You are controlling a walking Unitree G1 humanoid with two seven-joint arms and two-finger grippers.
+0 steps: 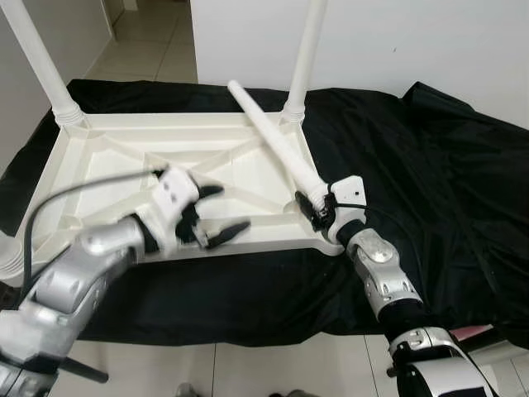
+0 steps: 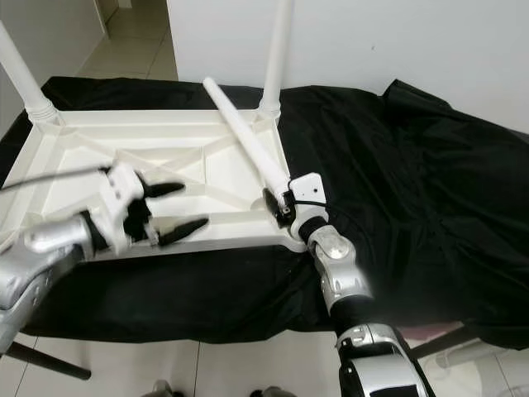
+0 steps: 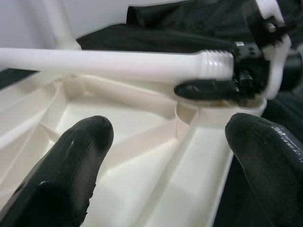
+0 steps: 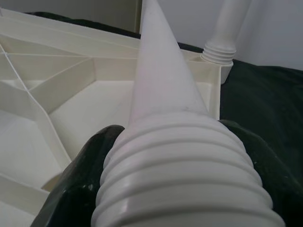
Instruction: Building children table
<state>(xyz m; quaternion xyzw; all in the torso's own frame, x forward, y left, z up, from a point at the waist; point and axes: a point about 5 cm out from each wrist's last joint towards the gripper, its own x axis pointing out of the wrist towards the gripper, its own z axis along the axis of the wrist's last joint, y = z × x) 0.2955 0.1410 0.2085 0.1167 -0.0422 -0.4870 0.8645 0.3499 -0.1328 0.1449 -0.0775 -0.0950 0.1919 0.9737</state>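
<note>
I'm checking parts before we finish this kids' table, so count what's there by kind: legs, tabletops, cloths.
Table legs: 4, three standing screwed in, one loose leg held by the right gripper
Tabletop, upside down: 1
Black cloth: 1
Total: 6

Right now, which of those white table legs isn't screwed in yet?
The slanted leg gripped at its threaded end by the right tool, near the tabletop's front corner. The other three legs stand upright in their corner sockets.
</note>
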